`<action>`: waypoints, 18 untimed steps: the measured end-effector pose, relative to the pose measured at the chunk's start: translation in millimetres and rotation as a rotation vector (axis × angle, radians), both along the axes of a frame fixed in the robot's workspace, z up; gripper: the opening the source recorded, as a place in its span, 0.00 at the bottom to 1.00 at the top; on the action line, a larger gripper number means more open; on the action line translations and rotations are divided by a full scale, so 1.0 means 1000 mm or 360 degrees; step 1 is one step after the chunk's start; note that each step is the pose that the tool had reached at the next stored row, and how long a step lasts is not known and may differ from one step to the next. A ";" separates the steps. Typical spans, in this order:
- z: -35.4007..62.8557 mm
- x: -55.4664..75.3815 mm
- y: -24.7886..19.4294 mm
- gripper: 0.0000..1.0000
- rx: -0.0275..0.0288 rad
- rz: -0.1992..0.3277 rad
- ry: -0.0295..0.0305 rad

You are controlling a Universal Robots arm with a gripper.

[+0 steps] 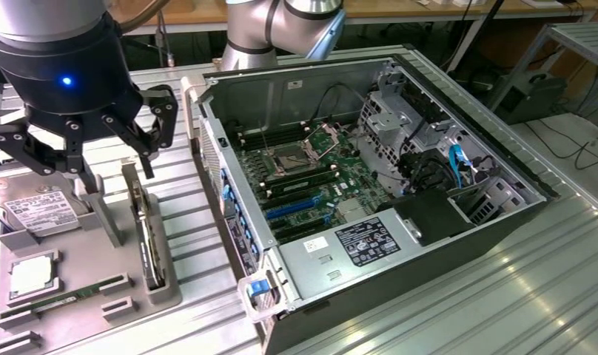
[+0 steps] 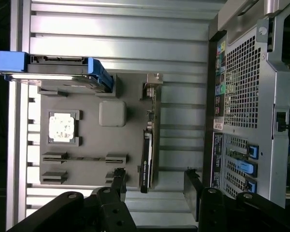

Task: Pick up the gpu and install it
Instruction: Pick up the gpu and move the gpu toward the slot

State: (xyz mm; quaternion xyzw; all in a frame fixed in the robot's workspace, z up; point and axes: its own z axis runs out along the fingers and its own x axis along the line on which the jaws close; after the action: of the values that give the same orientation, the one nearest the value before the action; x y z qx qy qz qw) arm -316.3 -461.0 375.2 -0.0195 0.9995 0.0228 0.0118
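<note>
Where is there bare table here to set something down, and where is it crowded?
Widest bare patch: the slatted table on the exterior view's right of the case. A narrow strip of slats lies between case and tray. The tray is crowded: drive, gpu on edge, gripper with jaws open above it.

You have a table (image 1: 536, 296) of ribbed bare metal with a dull shine. The holder block (image 1: 166, 292) on it looks like matt grey plastic. The gpu (image 2: 146, 159) is dark and slightly glossy, with a silvery metal end. The computer case (image 2: 241, 87) wall is perforated sheet metal.
</note>
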 end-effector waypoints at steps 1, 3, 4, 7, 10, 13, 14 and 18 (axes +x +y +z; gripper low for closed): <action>-0.0009 0.000 0.0000 0.60 0.00000 0.0000 0.00000; -0.0027 0.000 0.0003 0.60 -0.00002 0.0000 0.00009; -0.0035 0.000 0.0004 0.60 0.00000 0.0000 0.00009; -0.0057 0.000 0.0004 0.60 0.00000 0.0000 0.00011; -0.0076 0.000 0.0004 0.60 0.00007 0.0000 0.00008; -0.0146 0.000 0.0004 0.60 0.00010 0.0000 0.00010; -0.0166 0.000 0.0004 0.60 0.00009 0.0000 0.00011; -0.0241 0.000 0.0004 0.60 0.00011 0.0000 0.00022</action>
State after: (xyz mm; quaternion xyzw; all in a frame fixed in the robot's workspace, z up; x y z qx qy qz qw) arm -316.3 -460.6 351.1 -0.0195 0.9995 0.0231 0.0111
